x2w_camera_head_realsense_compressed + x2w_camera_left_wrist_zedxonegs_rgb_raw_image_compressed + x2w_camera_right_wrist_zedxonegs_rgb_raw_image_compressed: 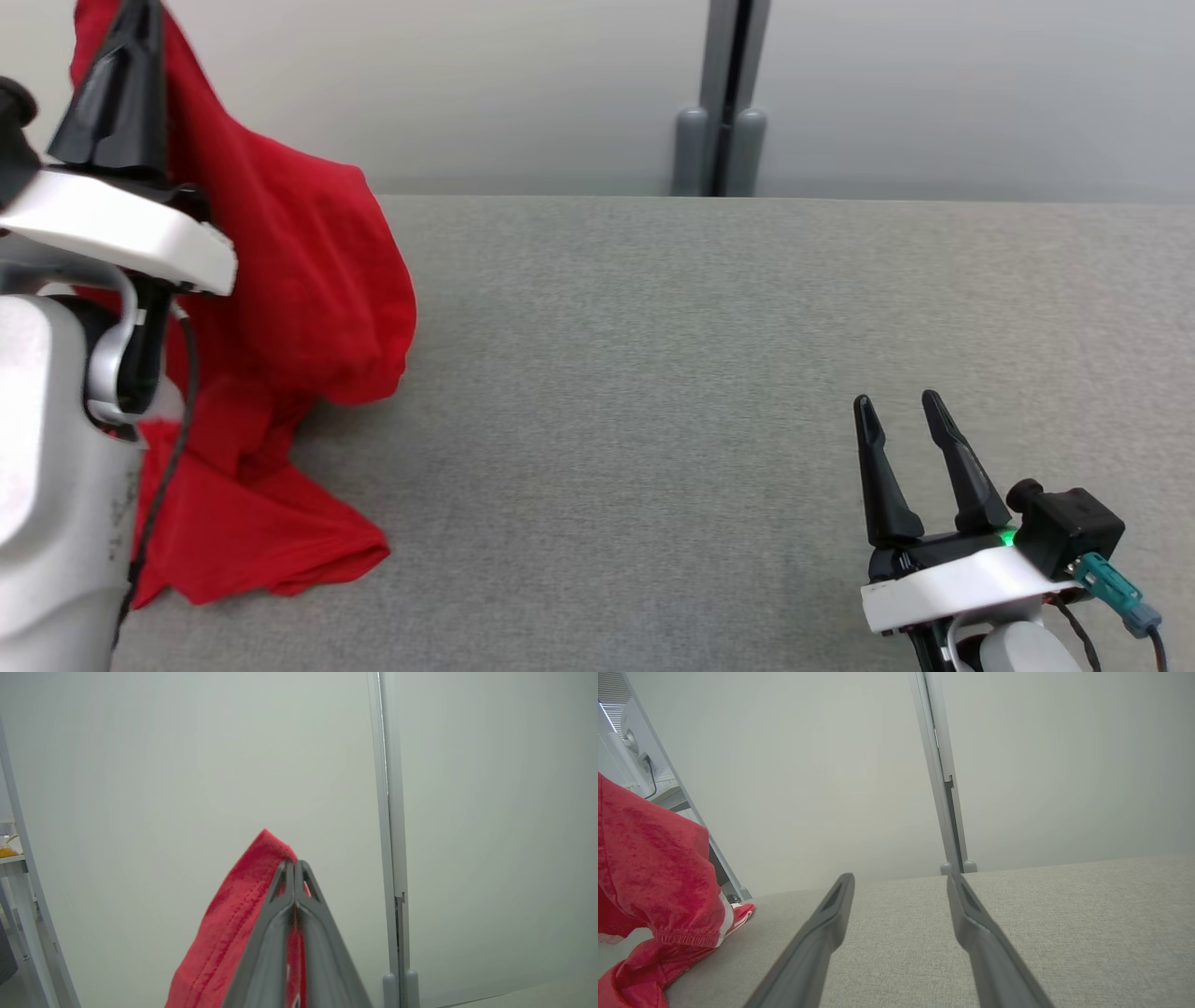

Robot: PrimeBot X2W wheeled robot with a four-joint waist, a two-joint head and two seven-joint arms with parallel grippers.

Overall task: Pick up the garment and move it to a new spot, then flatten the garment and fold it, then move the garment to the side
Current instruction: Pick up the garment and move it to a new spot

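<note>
The garment (299, 280) is red cloth, hanging from my left gripper (140, 14) at the upper left of the head view. Its lower part still lies bunched on the grey table (653, 373). In the left wrist view my left gripper (294, 863) is shut on a hemmed edge of the garment (224, 924), fingers pressed together. My right gripper (901, 406) stands open low over the table at the lower right, nothing between its fingers. The right wrist view shows that gripper (901, 879) open, with the garment (654, 872) far to its left.
The table's far edge meets a pale wall with a grey post (724, 103) behind it. A wide stretch of bare grey table lies between the garment and my right gripper. A shelf frame (18, 896) stands at the far left.
</note>
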